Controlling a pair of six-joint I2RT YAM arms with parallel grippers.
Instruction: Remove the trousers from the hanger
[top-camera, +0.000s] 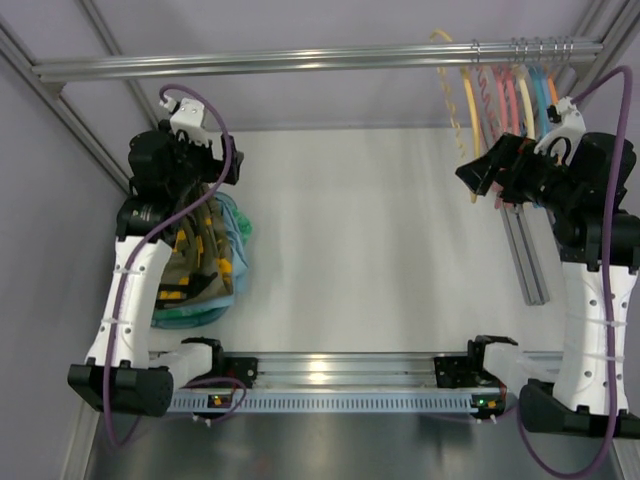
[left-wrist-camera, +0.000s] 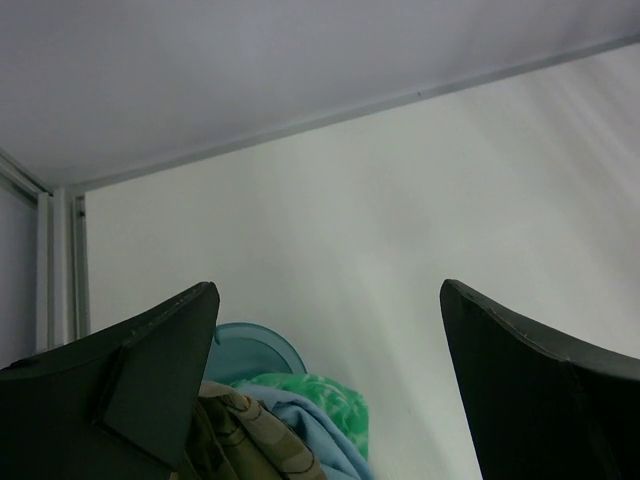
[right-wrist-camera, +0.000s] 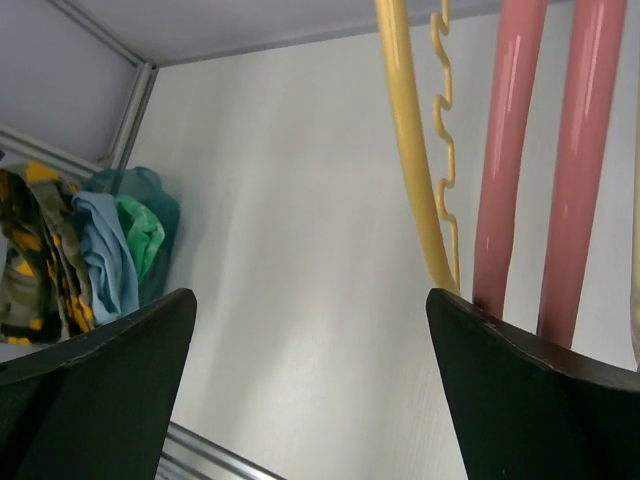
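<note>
The camouflage trousers lie crumpled on a pile of clothes at the table's left, partly under my left arm. They also show at the bottom left of the left wrist view and at the far left of the right wrist view. The pale yellow hanger hangs bare on the rail at the top right. In the right wrist view the hanger is just above my right finger. My left gripper is open and empty above the pile. My right gripper is open and empty beside the hanger.
A teal basket holds the pile, with light blue and green clothes. Pink, blue and orange hangers hang to the right of the yellow one on the metal rail. An aluminium bar lies at the right.
</note>
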